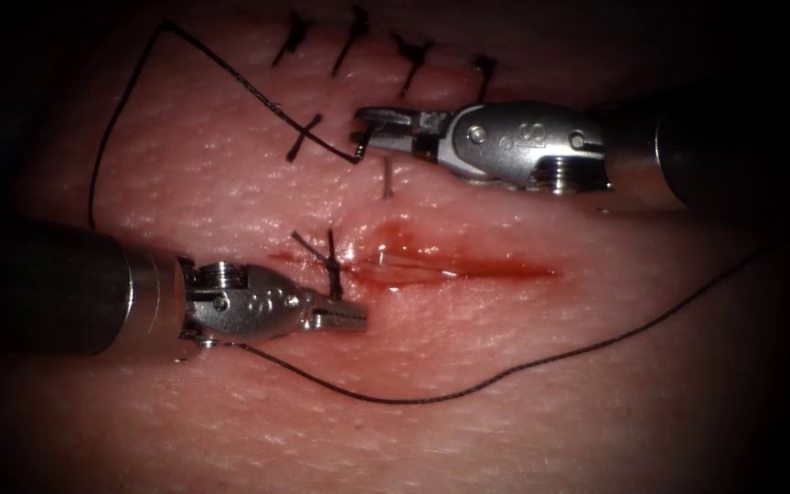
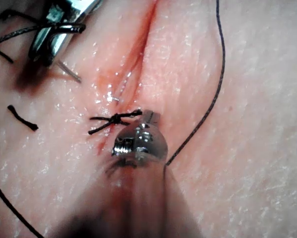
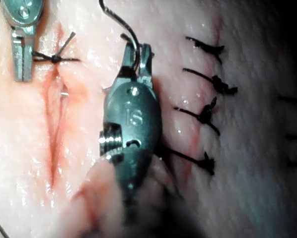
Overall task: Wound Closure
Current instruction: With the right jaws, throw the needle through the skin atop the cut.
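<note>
The open cut runs across the tissue, wet with red fluid. One knotted stitch closes its left end. My right tool is above the cut, jaws shut on the needle near its thread end. A short grey length points down at the tissue, and I cannot tell if the tip is in it. The same needle juts from the right tool. Dark thread climbs from those jaws in a big loop. My left tool lies just below the stitch, jaws shut and empty.
A row of finished stitches lies along the far edge of the tissue, with one short cut piece of thread left of the right tool. A long slack thread curves from under the left tool out to the right.
</note>
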`<control>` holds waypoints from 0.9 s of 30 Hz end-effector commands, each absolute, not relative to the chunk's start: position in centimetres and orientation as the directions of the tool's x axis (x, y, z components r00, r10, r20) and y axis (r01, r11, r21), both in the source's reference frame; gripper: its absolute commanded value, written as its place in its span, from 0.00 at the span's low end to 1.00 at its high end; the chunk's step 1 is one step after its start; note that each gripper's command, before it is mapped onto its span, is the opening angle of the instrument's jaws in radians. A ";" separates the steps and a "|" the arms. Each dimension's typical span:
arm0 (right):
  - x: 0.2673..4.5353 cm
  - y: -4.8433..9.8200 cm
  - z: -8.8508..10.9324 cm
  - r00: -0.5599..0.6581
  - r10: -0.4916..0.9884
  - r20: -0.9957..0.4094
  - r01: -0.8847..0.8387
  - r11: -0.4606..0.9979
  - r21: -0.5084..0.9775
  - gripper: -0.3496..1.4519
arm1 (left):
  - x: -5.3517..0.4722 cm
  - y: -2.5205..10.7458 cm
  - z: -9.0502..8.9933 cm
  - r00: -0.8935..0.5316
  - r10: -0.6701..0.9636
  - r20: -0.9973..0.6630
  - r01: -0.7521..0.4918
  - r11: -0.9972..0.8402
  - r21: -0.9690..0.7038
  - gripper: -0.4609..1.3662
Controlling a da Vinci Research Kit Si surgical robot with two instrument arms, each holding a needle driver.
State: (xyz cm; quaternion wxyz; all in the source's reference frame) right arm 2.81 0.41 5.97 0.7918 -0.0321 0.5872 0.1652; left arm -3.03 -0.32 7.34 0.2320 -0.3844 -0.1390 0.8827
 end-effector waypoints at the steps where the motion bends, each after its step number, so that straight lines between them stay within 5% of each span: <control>1: 2.81 0.4 5.9 0.258 0.228 -0.939 -0.305 0.941 0.145 0.00 | -3.03 -0.3 7.3 -0.597 0.516 -0.615 -0.296 -0.854 -0.429 0.06; 27: 2.83 0.4 5.9 0.283 0.174 -0.943 -0.261 0.960 0.099 0.00 | -3.03 -0.3 7.4 -0.597 0.515 -0.615 -0.296 -0.854 -0.428 0.06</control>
